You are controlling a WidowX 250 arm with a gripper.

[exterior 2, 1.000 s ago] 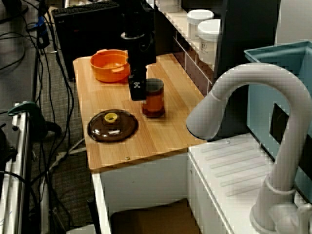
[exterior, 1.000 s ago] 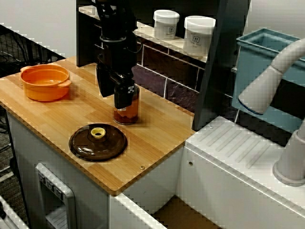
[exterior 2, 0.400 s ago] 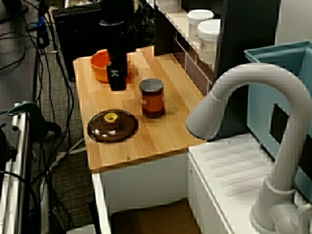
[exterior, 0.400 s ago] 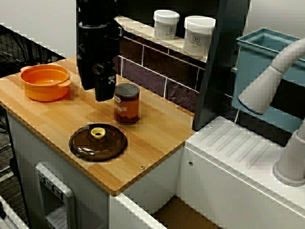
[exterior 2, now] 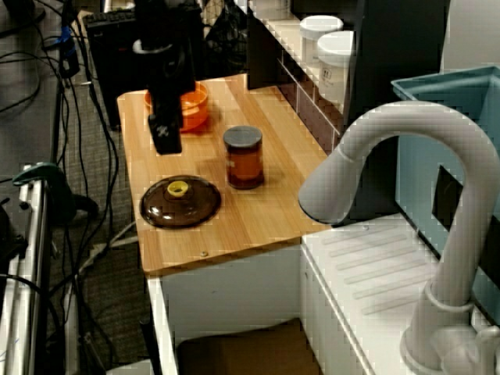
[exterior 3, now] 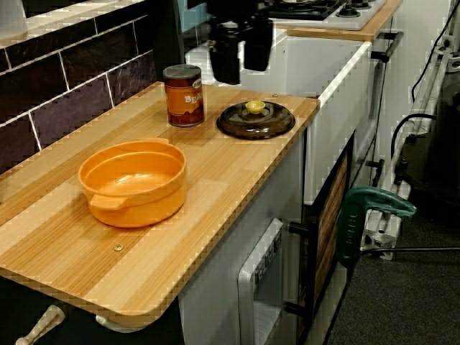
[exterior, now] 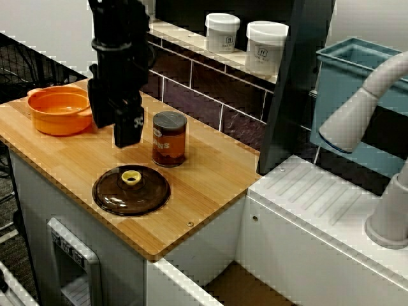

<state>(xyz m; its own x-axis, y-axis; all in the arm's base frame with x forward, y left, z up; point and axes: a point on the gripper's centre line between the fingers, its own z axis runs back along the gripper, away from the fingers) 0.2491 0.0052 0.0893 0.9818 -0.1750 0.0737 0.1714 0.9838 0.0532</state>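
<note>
- My gripper point(exterior: 120, 127) hangs above the wooden counter point(exterior: 210, 172) with nothing in it. In the view along the counter, its two fingers point(exterior 3: 225, 66) stand apart with a clear gap between them.
- The can point(exterior: 169, 138) stands upright just beside the gripper, on the side toward the sink, and does not touch it.
- Below the gripper, toward the counter's front edge, lies a dark brown lid point(exterior: 131, 190) with a yellow knob. An orange pot point(exterior: 60, 109) sits on the gripper's far side from the can.
- As I judge it, the care here is sideways clearance. The can is tall and narrow, so a brush from a finger could tip it. I would move slowly and level, and check the gap in the view from over the faucet as well as from the front.
- Any approach to the can should be square, with the fingers spread wider than its body.
- The can looks like a tin of beans, with a flat grey top and an orange-brown label with pale lettering. Its sides are probably smooth and a little slippery.
</note>
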